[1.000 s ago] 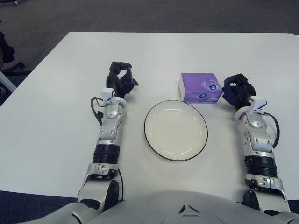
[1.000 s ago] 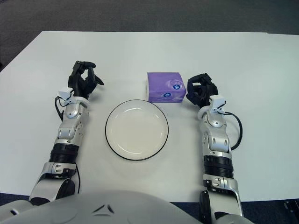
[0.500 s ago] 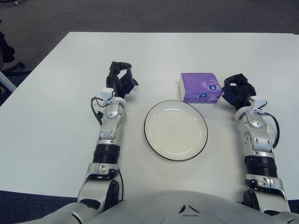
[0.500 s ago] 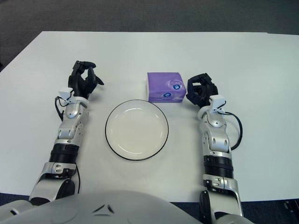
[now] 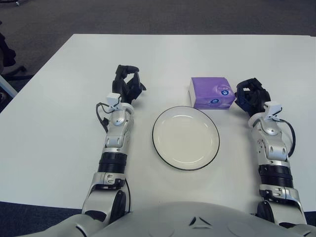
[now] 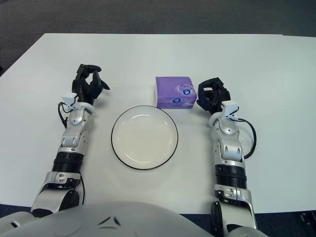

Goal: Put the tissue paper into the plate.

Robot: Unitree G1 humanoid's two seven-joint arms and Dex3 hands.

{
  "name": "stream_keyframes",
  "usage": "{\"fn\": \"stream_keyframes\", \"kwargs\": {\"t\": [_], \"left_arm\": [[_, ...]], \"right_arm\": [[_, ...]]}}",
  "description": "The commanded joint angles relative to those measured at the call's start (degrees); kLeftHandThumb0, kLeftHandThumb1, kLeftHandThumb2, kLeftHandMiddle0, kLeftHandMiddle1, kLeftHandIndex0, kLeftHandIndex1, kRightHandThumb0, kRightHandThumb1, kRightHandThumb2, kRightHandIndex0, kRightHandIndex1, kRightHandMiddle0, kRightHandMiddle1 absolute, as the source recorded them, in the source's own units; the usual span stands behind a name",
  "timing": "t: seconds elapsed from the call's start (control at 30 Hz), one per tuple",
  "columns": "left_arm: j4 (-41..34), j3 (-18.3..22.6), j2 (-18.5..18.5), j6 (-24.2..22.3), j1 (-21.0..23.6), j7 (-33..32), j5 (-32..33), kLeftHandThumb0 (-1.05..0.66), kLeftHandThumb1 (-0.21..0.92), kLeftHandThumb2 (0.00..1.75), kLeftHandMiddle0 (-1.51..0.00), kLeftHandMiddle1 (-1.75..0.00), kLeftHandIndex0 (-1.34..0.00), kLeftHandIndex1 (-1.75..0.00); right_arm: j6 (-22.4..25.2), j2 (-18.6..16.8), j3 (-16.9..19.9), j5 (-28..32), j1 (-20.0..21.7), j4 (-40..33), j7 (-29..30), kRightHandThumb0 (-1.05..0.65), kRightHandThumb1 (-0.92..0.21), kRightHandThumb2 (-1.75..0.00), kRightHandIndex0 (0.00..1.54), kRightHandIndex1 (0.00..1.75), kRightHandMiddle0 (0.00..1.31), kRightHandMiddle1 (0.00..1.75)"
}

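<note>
A purple pack of tissue paper (image 5: 212, 92) lies on the white table just behind the right rim of a white plate (image 5: 185, 138) with a dark edge. The plate holds nothing. My right hand (image 5: 251, 95) rests on the table right beside the pack's right side, fingers relaxed and holding nothing. My left hand (image 5: 127, 83) rests on the table to the left of the plate, fingers loosely curled and holding nothing.
The white table (image 5: 64, 123) extends far to the left, right and back. Dark floor (image 5: 148, 15) lies beyond its far edge. A dark object (image 5: 6, 54) sits off the table at the far left.
</note>
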State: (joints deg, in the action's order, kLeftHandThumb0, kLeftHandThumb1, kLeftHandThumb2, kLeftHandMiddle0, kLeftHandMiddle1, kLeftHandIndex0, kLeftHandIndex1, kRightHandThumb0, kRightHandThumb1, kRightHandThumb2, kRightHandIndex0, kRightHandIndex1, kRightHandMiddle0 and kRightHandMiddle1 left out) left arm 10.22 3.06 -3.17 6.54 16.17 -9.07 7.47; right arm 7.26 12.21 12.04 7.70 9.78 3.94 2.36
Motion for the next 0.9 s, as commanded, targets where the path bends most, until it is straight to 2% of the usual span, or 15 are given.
{"fn": "stream_keyframes", "kwargs": {"t": [0.0,0.03,0.07,0.1,0.13,0.2,0.27,0.3,0.4,0.47,0.53,0.6,0.67,0.77,0.87], "left_arm": [[5.9,-0.3,-2.2,0.8,-8.9,0.4,-0.8,-0.36,0.79,0.68,-0.86,-1.75,-0.28,-1.75],[6.0,-0.3,-2.2,0.9,-8.9,0.5,-0.8,-0.36,0.79,0.68,-0.86,-1.75,-0.28,-1.75],[6.2,-0.3,-2.2,1.0,-8.9,0.5,-0.8,-0.36,0.80,0.68,-0.86,-1.75,-0.28,-1.75],[6.3,-0.3,-2.2,1.0,-8.9,0.5,-0.8,-0.36,0.80,0.68,-0.86,-1.75,-0.28,-1.75],[6.3,-0.3,-2.2,1.0,-8.9,0.5,-0.8,-0.36,0.80,0.68,-0.86,-1.75,-0.28,-1.75],[6.4,-0.3,-2.1,1.0,-8.8,0.5,-0.8,-0.36,0.80,0.68,-0.86,-1.75,-0.28,-1.75],[6.8,-0.3,-2.0,1.2,-8.8,0.6,-0.7,-0.36,0.80,0.68,-0.86,-1.75,-0.28,-1.75],[6.9,-0.3,-2.0,1.2,-8.8,0.6,-0.7,-0.36,0.80,0.68,-0.86,-1.75,-0.28,-1.75],[7.2,-0.3,-1.9,1.3,-8.6,0.6,-0.7,-0.36,0.80,0.68,-0.86,-1.75,-0.28,-1.75],[7.6,-0.1,-1.8,1.4,-8.4,0.7,-0.6,-0.36,0.80,0.68,-0.86,-1.75,-0.28,-1.75],[7.9,0.0,-1.8,1.4,-8.1,0.7,-0.6,-0.36,0.80,0.68,-0.86,-1.75,-0.28,-1.75],[8.1,0.1,-1.8,1.4,-7.9,0.7,-0.7,-0.36,0.80,0.68,-0.86,-1.75,-0.28,-1.75],[8.2,0.1,-1.7,1.5,-7.7,0.7,-0.7,-0.36,0.80,0.68,-0.86,-1.75,-0.28,-1.75],[8.5,0.1,-1.7,1.6,-7.5,0.6,-0.7,-0.36,0.80,0.68,-0.86,-1.75,-0.28,-1.75],[8.7,0.1,-1.6,1.8,-7.4,0.6,-0.7,-0.36,0.80,0.68,-0.86,-1.75,-0.28,-1.75]], "right_arm": [[6.0,-5.7,5.0,19.5,4.2,-0.1,-6.0,-0.37,-0.73,-0.76,0.83,1.75,0.32,1.75],[9.1,-8.0,8.6,33.7,11.1,-2.7,-10.4,-0.46,-0.77,-0.79,0.70,1.48,0.25,1.47],[7.0,-8.0,9.4,36.8,15.9,-2.5,-14.3,-0.57,-0.83,-0.85,0.57,0.99,0.17,1.03],[-0.5,-6.1,7.0,29.4,17.9,-0.9,-14.5,-0.63,-0.86,-0.85,0.52,0.64,0.13,0.71],[-6.5,-4.1,4.5,20.9,17.7,0.8,-13.6,-0.63,-0.87,-0.83,0.51,0.51,0.12,0.60],[-21.0,4.9,-4.6,-10.0,16.9,5.7,1.8,-0.63,-0.90,-0.64,0.45,0.22,0.10,0.32],[-24.7,10.5,-9.9,-27.7,16.7,8.0,13.5,-0.58,-0.91,-0.43,0.38,0.11,0.11,0.21],[-24.8,11.2,-10.5,-30.1,16.8,8.4,15.3,-0.56,-0.91,-0.33,0.34,0.07,0.11,0.17],[-18.6,20.5,-23.7,-54.4,22.0,18.6,40.5,-0.57,-0.92,-0.24,0.24,0.02,0.21,0.12],[-26.5,19.0,-21.9,-50.4,23.3,23.1,40.4,-0.57,-0.92,-0.26,0.22,0.02,0.27,0.12],[-35.1,12.3,-14.0,-33.4,23.2,24.5,26.0,-0.57,-0.92,-0.32,0.23,0.02,0.29,0.11],[-35.8,5.5,-7.4,-14.0,23.4,22.9,8.7,-0.62,-0.92,-0.46,0.26,0.03,0.27,0.08],[-32.8,1.9,-4.4,-2.7,24.1,20.8,-0.6,-0.66,-0.92,-0.58,0.29,0.03,0.25,0.06],[-22.5,-2.8,-0.2,11.2,24.6,14.5,-5.9,-0.71,-0.92,-0.73,0.33,0.03,0.21,0.03],[-20.4,-4.4,1.4,15.4,25.0,12.9,-6.4,-0.74,-0.92,-0.79,0.34,0.03,0.19,0.02]]}}
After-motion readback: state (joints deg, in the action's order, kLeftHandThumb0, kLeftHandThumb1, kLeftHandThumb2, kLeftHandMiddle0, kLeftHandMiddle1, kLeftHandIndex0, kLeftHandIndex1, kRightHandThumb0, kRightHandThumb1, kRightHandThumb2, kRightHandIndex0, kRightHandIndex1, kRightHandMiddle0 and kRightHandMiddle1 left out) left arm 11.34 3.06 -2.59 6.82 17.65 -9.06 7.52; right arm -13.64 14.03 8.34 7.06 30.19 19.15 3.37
